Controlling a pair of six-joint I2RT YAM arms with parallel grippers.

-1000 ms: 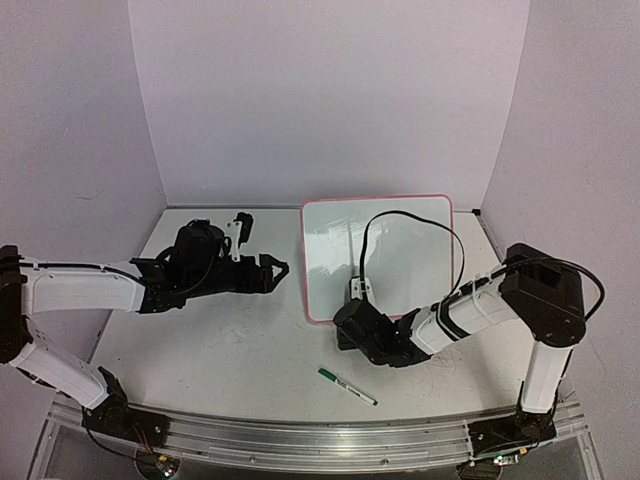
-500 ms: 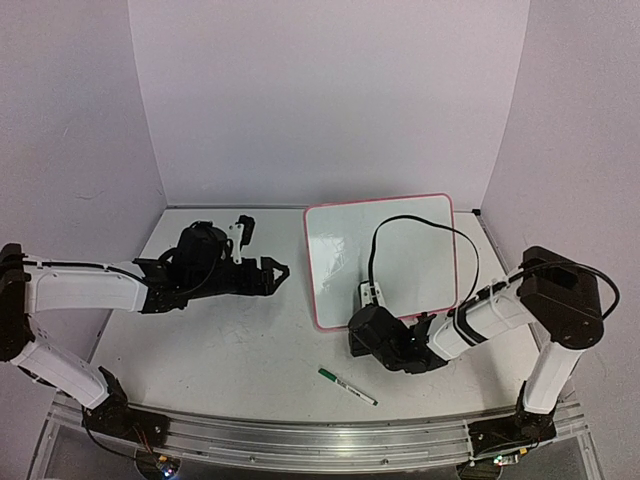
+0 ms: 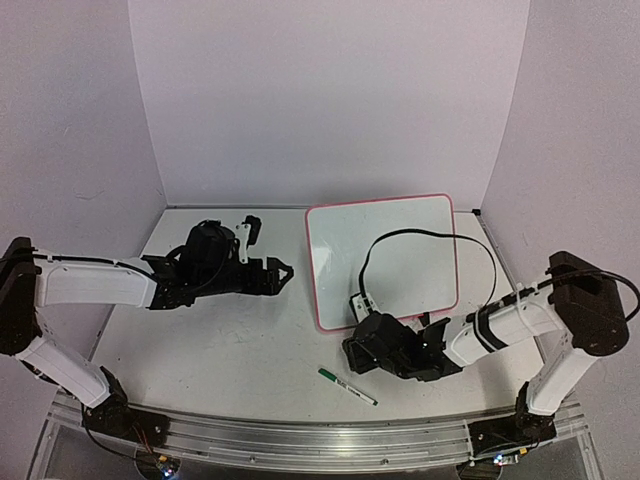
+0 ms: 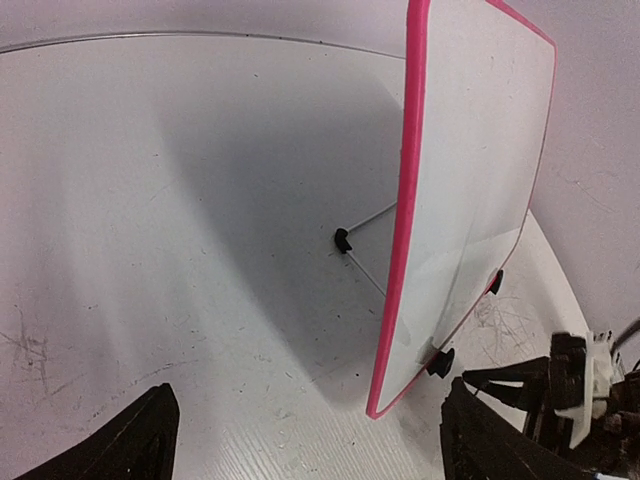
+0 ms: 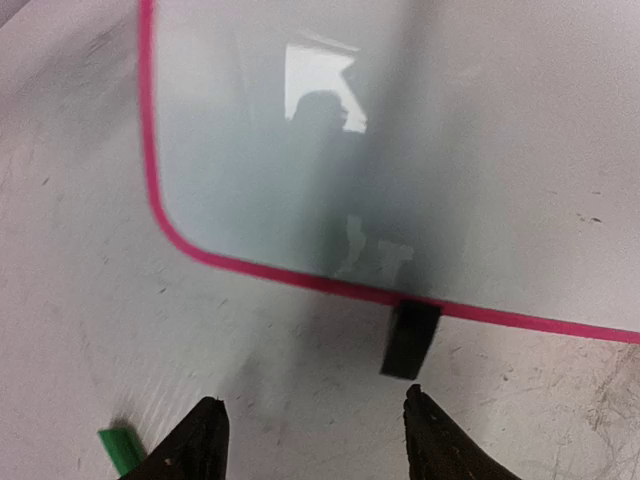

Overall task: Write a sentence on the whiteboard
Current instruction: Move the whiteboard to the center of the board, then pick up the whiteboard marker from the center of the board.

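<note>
Standing board, both grippers empty

You have the whiteboard (image 3: 340, 245) propped up at the rear of the table (image 3: 220, 340), right of centre. It leans back on its wire stand (image 4: 365, 245), with its black clip feet (image 5: 410, 338) on the tabletop. Your left gripper (image 3: 283, 272) hangs just beside the board's left edge, fingers spread wide with nothing between them. Your right gripper (image 3: 352, 352) sits low in front of the board's lower left corner, near one foot; its fingers (image 5: 205, 440) stand apart and grip nothing. A green marker (image 3: 347, 386) lies flat on the table just in front of that gripper, touched by neither arm
</note>
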